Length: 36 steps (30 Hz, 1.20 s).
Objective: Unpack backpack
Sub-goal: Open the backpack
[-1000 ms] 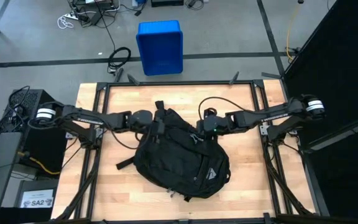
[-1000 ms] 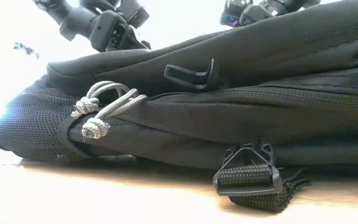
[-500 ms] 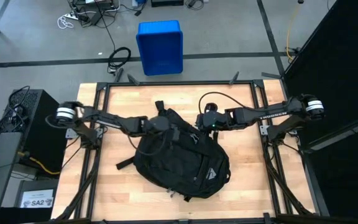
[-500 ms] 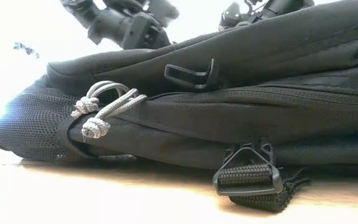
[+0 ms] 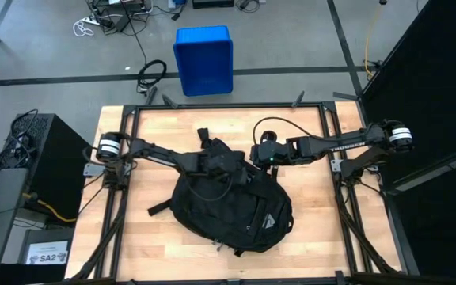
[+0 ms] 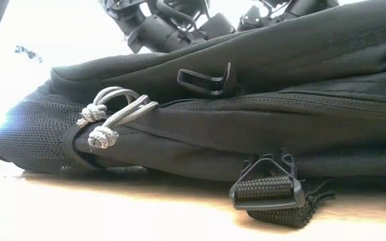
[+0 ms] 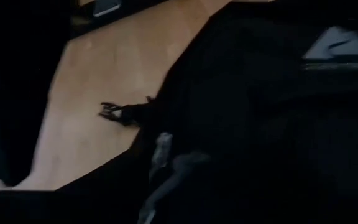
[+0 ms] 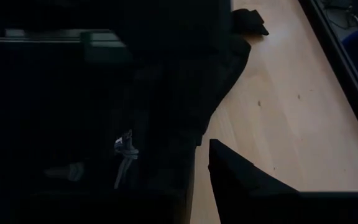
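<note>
left gripper (image 5: 232, 164) spread, over pack's upper end | right gripper (image 5: 258, 156) clenched, at that end, hold unclear | large black fabric backpack (image 5: 229, 202) mid wooden table (image 5: 149, 131), lying diagonally, logo end near; left reaches farther over

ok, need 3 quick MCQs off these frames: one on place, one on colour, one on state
1. Where does the backpack lie?
A. on the floor by the crate
B. on the wooden table
C. hanging from an arm

2. What colour is the crate on the floor beyond the table?
A. red
B. green
C. blue

3. How is the backpack's front zipper in the low view?
A. closed along the stretch in view
B. wide open
C. torn off

Key: 1 B, it rests on the tabletop between both arms. 2 C, plainly blue in the high view. 3 A, the zipper line runs shut across the fabric.
</note>
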{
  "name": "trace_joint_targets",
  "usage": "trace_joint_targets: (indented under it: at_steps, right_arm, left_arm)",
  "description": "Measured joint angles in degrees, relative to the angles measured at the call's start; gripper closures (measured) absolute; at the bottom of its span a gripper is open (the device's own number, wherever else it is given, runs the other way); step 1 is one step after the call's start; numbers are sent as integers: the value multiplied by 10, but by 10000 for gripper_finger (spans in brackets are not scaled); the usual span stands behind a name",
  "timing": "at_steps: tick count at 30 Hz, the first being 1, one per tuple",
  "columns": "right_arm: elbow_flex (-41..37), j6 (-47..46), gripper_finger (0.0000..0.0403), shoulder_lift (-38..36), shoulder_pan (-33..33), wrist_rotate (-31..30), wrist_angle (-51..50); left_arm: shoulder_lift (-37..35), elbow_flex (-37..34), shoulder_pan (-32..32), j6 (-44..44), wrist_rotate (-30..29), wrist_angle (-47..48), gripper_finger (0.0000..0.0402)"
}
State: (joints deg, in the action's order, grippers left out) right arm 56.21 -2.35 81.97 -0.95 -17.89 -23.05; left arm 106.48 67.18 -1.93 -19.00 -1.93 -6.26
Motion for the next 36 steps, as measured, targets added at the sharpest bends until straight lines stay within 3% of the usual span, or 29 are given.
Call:
trace_joint_targets:
  at_steps: [5, 10, 36]
  right_arm:
    - [0, 0, 374, 0, 0, 0, -3]
    - [0, 2, 378, 0, 0, -4, -2]
    - [0, 5, 378, 0, 0, -5, -4]
  left_arm:
    - [9, 1, 1, -26, -59, 18, 153]
    - [13, 1, 1, -33, -67, 20, 168]
    - [13, 1, 6, -36, -79, 16, 169]
